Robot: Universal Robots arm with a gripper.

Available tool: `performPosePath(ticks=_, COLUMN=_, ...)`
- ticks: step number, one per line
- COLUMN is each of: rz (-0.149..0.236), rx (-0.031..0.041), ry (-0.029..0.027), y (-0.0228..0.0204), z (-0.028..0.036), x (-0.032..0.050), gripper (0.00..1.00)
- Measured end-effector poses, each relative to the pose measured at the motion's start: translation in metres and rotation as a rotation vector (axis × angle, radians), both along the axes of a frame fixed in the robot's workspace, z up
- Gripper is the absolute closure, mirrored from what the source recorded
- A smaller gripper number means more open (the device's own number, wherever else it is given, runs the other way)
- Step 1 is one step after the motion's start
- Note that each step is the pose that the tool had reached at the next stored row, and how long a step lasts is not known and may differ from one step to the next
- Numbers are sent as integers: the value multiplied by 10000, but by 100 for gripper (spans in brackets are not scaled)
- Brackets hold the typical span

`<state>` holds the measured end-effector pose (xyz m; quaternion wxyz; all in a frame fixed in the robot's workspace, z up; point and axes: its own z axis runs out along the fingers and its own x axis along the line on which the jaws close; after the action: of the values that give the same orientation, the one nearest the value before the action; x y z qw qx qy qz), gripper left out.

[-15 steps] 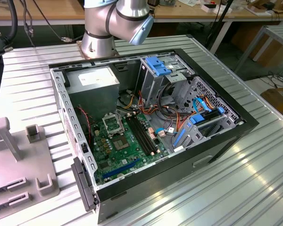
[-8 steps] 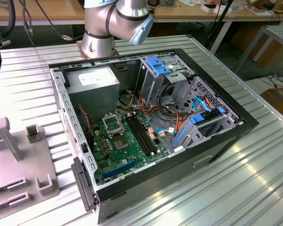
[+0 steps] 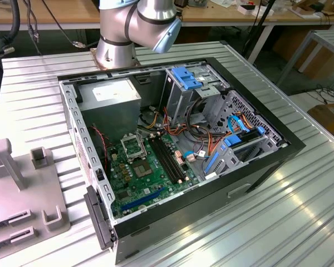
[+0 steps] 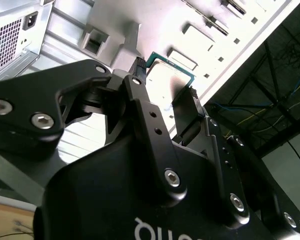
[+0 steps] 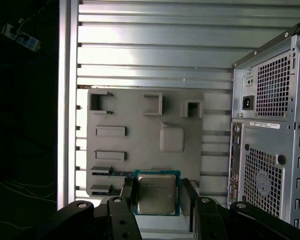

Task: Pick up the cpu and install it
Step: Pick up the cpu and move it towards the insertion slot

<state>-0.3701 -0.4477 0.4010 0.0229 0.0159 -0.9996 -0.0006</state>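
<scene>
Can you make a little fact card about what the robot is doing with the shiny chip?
gripper: shut on the cpu, held over the grey tray
cpu: silver top showing, not installed yet
grey tray: on the metal table, beside the computer case
computer case: open, motherboard showing

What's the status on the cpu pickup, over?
Status: gripper shut on the cpu. Held in the air over the grey tray, computer case alongside. Nothing seen blocking it.
</scene>
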Motion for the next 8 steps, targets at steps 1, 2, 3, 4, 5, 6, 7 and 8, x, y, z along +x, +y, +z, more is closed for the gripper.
performPosePath(ticks=1, rz=0, rx=1, ry=-1, y=0, z=0, x=12, gripper=53)
performPosePath(ticks=2, rz=-1, rx=1, ry=-1, y=0, z=-1, x=25, gripper=53)
performPosePath(ticks=3, rz=-1, rx=1, ry=-1, y=0, z=-1, x=33, gripper=53)
performPosePath(ticks=4, rz=-1, rx=1, ry=-1, y=0, z=0, x=43, gripper=53)
performPosePath(ticks=5, rz=-1, rx=0, ry=-1, y=0, z=0, x=51, gripper=53)
performPosePath(ticks=6, rz=-1, rx=1, ry=-1, y=0, z=-1, x=61, gripper=53)
performPosePath(ticks=7, rz=-1, rx=1, ry=-1, y=0, z=-1, x=75, gripper=53)
performPosePath(ticks=8, rz=-1, rx=1, ry=-1, y=0, z=-1, x=86, gripper=53)
